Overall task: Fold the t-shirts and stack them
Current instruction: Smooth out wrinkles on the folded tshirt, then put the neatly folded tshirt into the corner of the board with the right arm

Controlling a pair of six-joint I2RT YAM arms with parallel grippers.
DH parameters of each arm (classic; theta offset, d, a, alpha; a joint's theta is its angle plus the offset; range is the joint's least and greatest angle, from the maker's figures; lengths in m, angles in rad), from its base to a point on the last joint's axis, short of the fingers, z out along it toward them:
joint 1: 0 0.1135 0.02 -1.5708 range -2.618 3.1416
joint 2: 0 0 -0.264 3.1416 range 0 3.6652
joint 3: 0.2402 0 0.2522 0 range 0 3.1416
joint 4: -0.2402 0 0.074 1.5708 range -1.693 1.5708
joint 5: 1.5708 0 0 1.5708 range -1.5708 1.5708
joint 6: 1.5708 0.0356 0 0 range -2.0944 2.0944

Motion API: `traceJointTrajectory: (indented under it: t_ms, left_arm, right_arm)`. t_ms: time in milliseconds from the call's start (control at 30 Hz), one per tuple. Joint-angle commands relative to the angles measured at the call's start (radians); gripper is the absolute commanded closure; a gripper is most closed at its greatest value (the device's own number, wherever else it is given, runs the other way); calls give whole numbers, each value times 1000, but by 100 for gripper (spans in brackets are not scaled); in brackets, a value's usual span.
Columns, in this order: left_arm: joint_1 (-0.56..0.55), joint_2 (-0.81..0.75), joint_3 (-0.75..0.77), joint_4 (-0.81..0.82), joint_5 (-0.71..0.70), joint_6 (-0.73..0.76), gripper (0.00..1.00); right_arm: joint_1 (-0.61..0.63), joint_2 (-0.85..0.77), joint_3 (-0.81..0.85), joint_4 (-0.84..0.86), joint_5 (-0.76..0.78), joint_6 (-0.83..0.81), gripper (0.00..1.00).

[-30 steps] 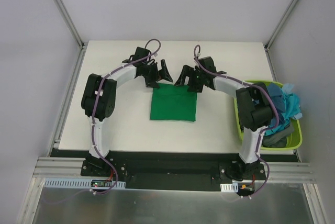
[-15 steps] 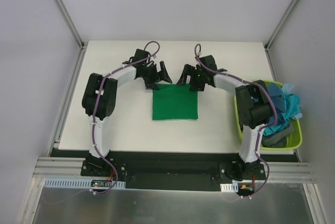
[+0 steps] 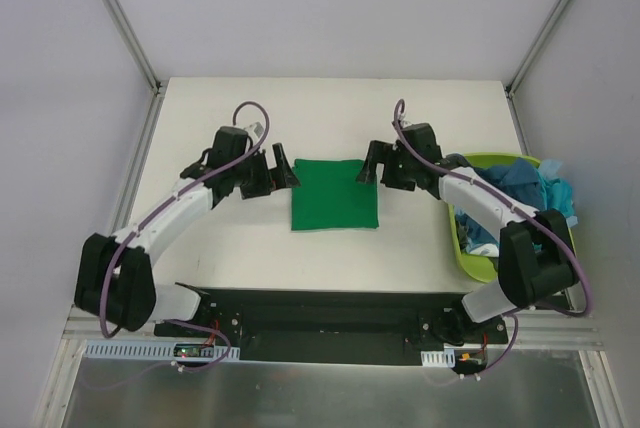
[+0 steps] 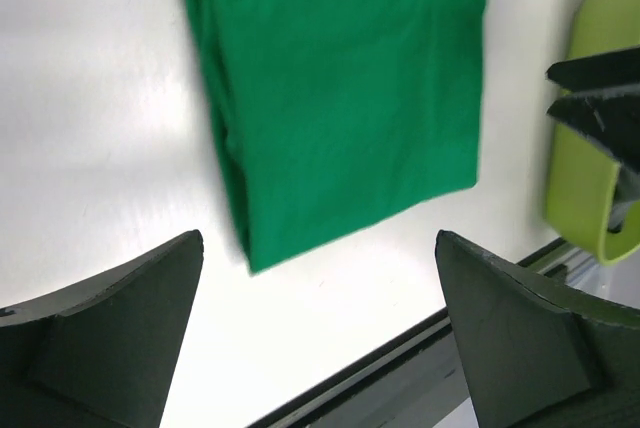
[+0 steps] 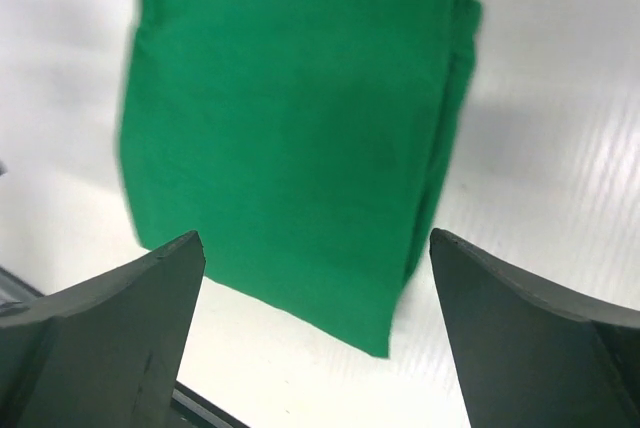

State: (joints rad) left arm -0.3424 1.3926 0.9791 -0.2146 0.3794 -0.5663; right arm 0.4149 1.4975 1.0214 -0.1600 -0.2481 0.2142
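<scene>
- At near right, in the lime-green basket [image 3: 462, 253]: a heap of teal and turquoise t-shirts [image 3: 530, 180], not yet folded.
- Mid-table: green t-shirt [image 3: 335, 195], lying flat as a neat folded square, touched by nothing.
- Flanking it: left gripper [image 3: 283, 168] and right gripper [image 3: 369, 166], both spread wide and empty, just off its side edges.
- Step, by judgement: first shirt folded, stack begun.
- Next, probably: bring right gripper down to the green t-shirt's right edge, close it there.

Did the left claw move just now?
Yes. The left gripper has pulled back from the far edge of the t-shirt, toward the near side, and sits open beside the green t-shirt.
</scene>
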Motion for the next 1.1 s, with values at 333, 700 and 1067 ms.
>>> traceJointTrajectory:
  t_ms: [333,700,1067]
  left_arm:
    - [-9,-282,-260,-49,-235,-46,1]
    - [-7,-250,-261,-55,-266,-41,1]
    - [5,-259,-252,-103,-373,-40,1]
  right_arm:
    - [85,199,66,-130,222,17,16]
    - [127,417,201,-151,242,36,73]
    - [-19,652,669,-483,484,-206,98]
